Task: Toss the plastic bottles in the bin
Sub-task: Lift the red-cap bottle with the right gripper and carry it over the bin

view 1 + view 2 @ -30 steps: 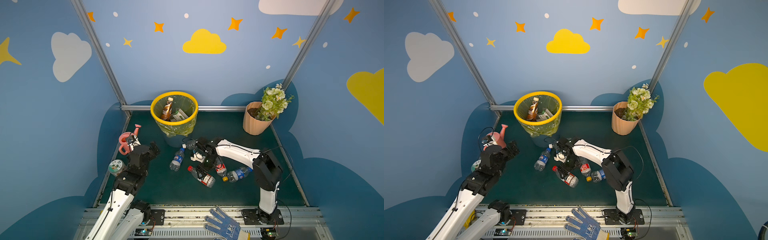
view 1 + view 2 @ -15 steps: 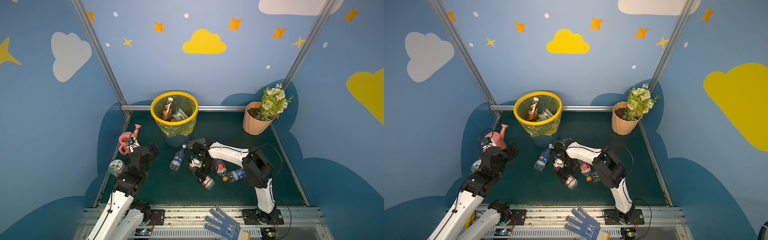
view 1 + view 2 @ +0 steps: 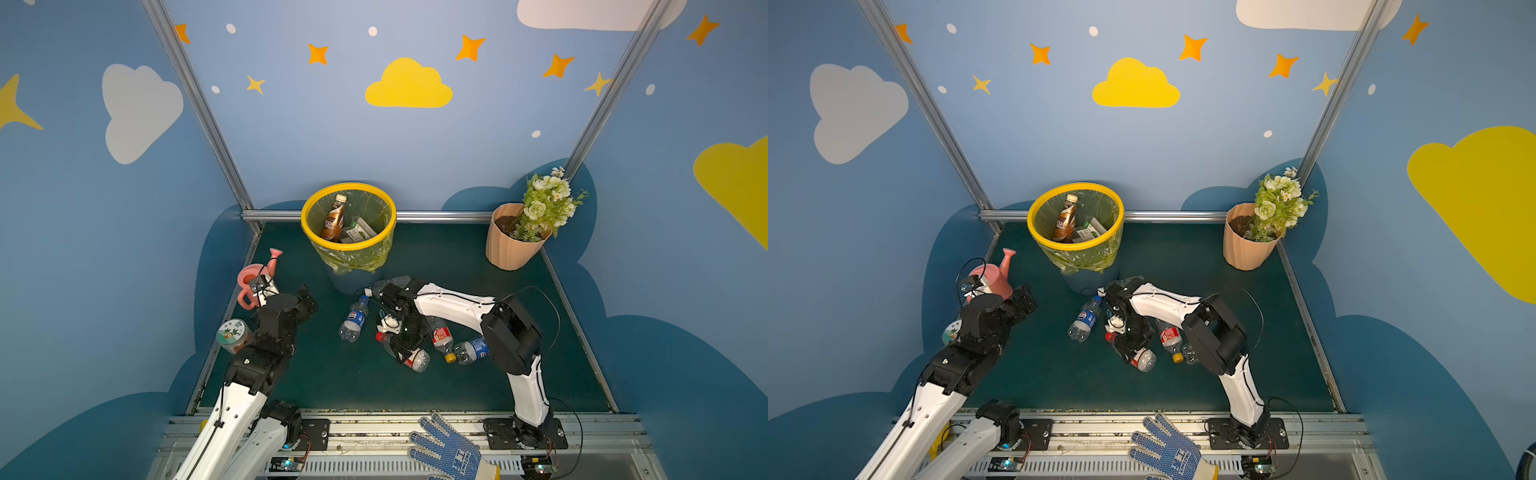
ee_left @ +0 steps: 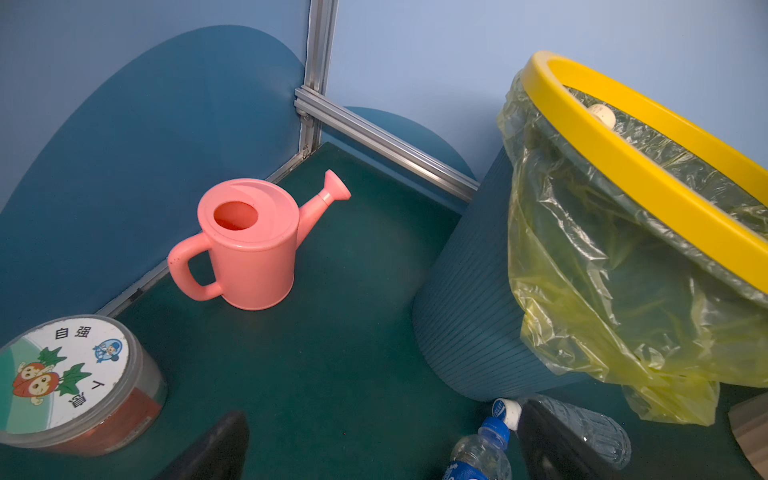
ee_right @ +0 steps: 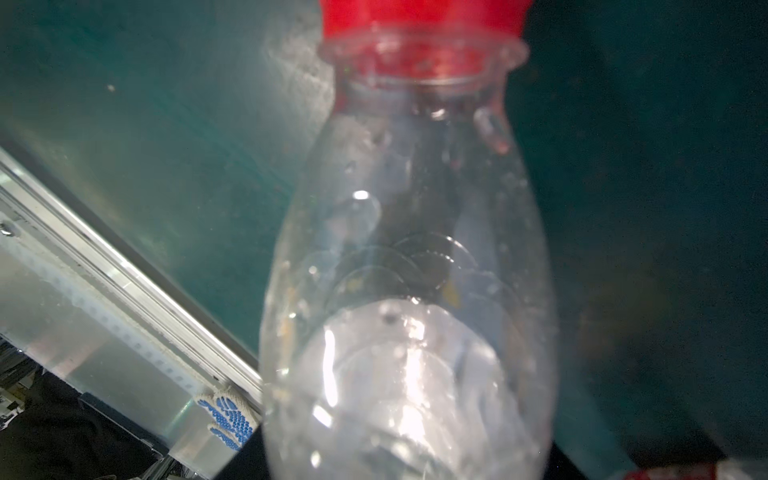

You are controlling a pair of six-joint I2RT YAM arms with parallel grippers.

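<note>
Right tool [image 3: 402, 343], down over red-capped bottle [image 3: 417, 358]

1. The bin [image 3: 348, 247] stands at the back middle of the tabletop [image 3: 332, 382]; a leaning bottle [image 3: 333, 218] rests inside it.
2. The flower pot [image 3: 509, 253] stands in the back right corner.
3. The watering can [image 3: 249, 284] stands at the left edge, with the jar [image 3: 233, 334] in front of it.
4. A first bottle [image 3: 384, 286] lies at the bin's foot, and a second bottle [image 3: 353, 322] lies in front of that.
5. Right of the second, a third bottle [image 3: 411, 358], fourth bottle [image 3: 440, 337] and fifth bottle [image 3: 471, 350] lie close together.
</note>
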